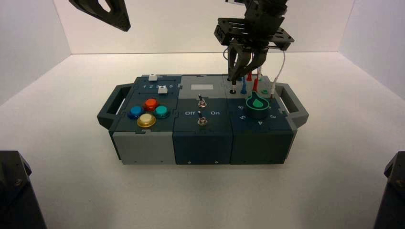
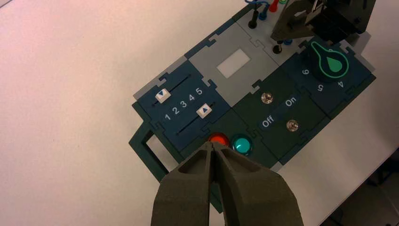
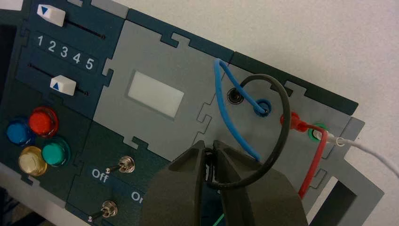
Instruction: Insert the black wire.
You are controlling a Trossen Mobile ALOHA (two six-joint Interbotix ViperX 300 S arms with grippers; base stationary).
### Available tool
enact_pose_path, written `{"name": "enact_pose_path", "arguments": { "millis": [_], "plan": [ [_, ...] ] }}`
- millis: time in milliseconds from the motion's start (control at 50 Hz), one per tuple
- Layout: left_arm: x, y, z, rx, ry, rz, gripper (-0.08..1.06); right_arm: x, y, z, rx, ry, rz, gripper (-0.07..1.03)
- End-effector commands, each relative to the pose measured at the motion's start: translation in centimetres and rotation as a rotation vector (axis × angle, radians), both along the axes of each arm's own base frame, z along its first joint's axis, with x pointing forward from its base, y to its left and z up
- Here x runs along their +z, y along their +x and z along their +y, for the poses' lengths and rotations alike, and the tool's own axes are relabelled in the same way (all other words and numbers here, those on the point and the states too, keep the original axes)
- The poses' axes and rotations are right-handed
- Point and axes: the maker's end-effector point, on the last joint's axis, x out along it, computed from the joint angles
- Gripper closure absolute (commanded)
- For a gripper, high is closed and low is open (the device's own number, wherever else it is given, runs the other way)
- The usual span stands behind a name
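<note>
The black wire (image 3: 281,122) loops from a socket (image 3: 234,95) on the grey rear-right panel round to my right gripper (image 3: 209,145), which is shut on the wire's other plug. In the high view that gripper (image 1: 241,76) points down over the rear right of the box (image 1: 143,145), just behind the green knob (image 1: 257,106). Seen from the left wrist, the held black plug (image 2: 278,47) hangs under the fingers with its tip at the grey panel; whether it sits in a socket is hidden. My left gripper (image 2: 214,147) is shut and empty, high above the coloured buttons.
A blue wire (image 3: 223,103), a red wire (image 3: 315,160) and a white wire (image 3: 371,153) crowd the same panel. Two toggle switches (image 1: 202,110) stand mid-box, with two white sliders (image 2: 183,103) and coloured buttons (image 1: 148,112) on the left. The box has handles at both ends.
</note>
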Motion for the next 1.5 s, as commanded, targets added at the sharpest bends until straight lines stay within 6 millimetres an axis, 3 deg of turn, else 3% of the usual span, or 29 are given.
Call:
{"name": "enact_pose_path", "arguments": {
  "millis": [20, 1500],
  "plan": [
    [1.7, 0.7, -0.6, -0.011, -0.024, -0.043, 1.01, 0.8, 0.7, 0.5, -0.003, 0.018, -0.028, 0.99],
    [1.7, 0.7, -0.6, -0.015, -0.022, -0.045, 1.01, 1.9, 1.2, 0.9, 0.002, 0.031, -0.047, 0.99]
  ]
}}
